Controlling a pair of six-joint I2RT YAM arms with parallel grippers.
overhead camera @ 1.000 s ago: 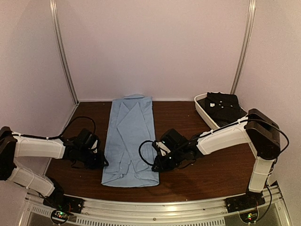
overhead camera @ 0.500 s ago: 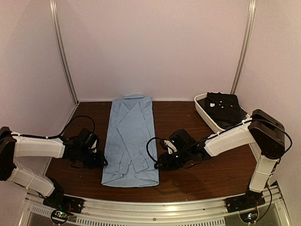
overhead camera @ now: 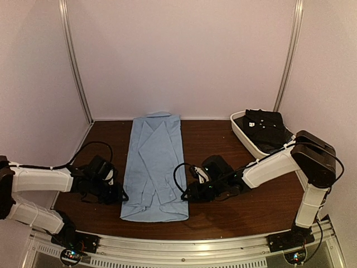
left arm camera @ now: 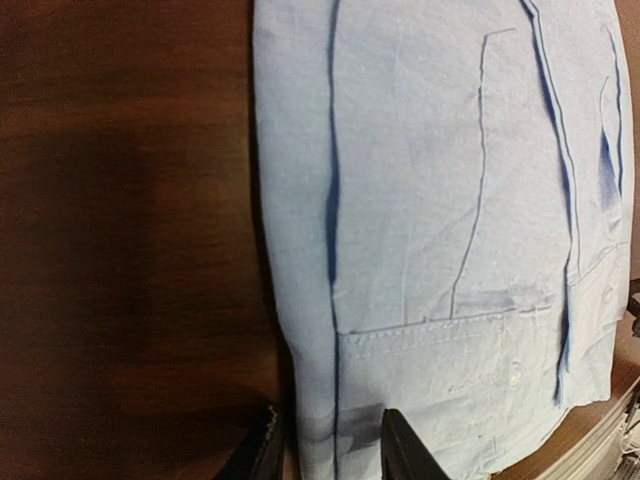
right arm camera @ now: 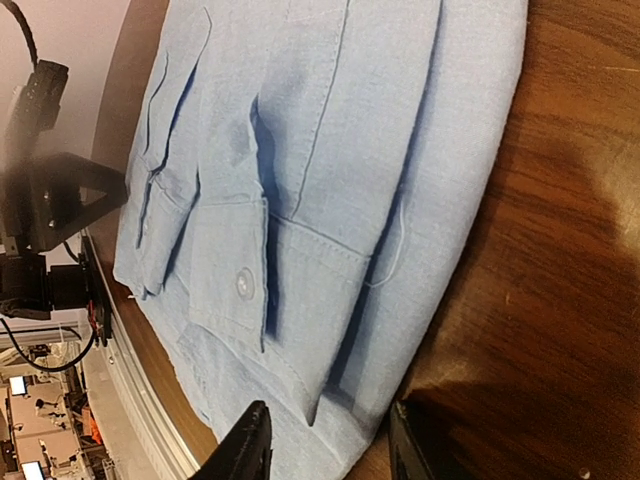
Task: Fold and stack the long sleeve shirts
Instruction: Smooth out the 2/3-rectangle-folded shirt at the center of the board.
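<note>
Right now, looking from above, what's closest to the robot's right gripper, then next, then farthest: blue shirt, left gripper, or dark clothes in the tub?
1. Blue shirt, just left of the right gripper.
2. Left gripper, across the shirt.
3. Dark clothes, in the white tub, back right.

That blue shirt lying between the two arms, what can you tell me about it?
The light blue shirt looks like soft woven cloth, folded lengthwise into a long narrow strip with its sleeves laid over the body. It lies flat on the dark wooden table, collar at the far end, hem nearest the arms. A cuff with a button shows near the hem. The left hand and right hand each straddle a side edge there, fingers open; contact is unclear.
</note>
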